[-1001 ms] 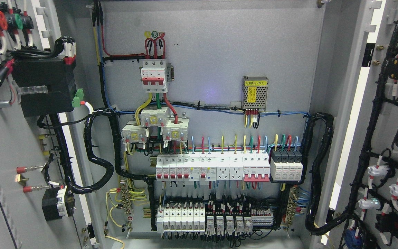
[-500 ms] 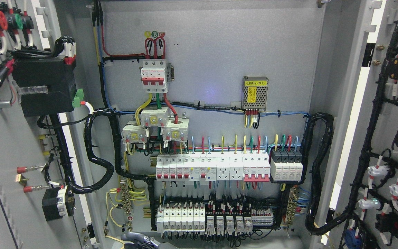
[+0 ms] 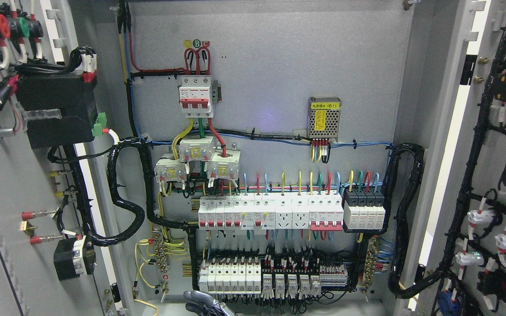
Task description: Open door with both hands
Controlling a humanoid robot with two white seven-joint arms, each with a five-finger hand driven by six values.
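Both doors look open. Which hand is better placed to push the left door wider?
Probably the left. Only the left hand shows, at the bottom edge left of the middle, nearer the left door; the right hand is out of view.

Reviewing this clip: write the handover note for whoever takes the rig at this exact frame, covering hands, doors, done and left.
Hands: one hand just pokes in at the bottom edge, left of middle, below the lowest breaker row; too little shows to tell which arm it belongs to or how it is set. No other hand is in view.
Doors: left door and right door both stand swung wide, inner wiring facing the camera, cabinet back panel fully exposed.
Done: opening looks complete.
Left: probably only withdrawing the hand clear of the wiring.
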